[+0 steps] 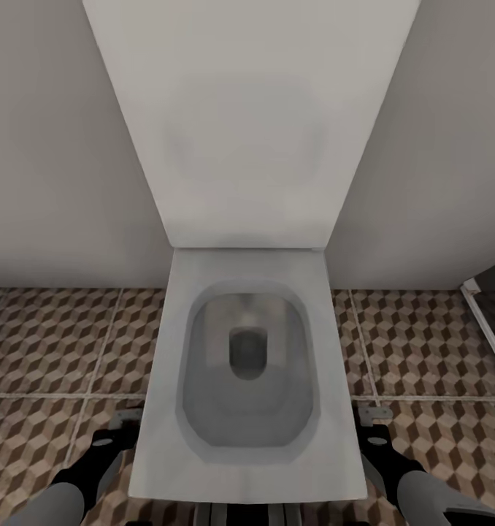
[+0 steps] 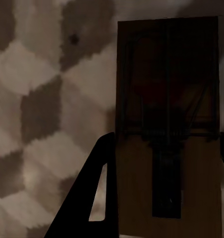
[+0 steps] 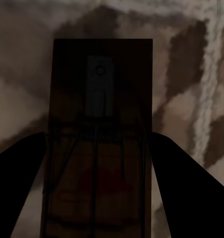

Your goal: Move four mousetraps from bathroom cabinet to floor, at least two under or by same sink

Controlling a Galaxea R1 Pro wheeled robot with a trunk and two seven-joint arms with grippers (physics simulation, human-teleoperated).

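Toilet (image 1: 247, 351) dominates the head view, white and square, lid raised against the wall, with the bathroom floor (image 1: 50, 343) in its cube-pattern tiles on both sides. Low down, the left gripper (image 1: 120, 431) and right gripper (image 1: 371, 427) flank the bowl; their jaws are too small here to read.

Left wrist view: a mousetrap (image 2: 166, 124), a brown board with dark wire spring and bar, sits between the dark fingers (image 2: 87, 208), close above the patterned tiles. The jaws appear closed onto its edges, one finger plain, the other just at the frame's side.

Right wrist view: a second mousetrap (image 3: 102, 139) stands between both dark fingers (image 3: 18, 183), which press its long sides, so these jaws also seem clamped on it, with floor tiles and a pale grout line behind.

Risk, as I judge it: the robot faces the toilet, not the sink. Releasing here would leave both traps away from any basin. The thin boards could also slip from an edge grip while the base turns.
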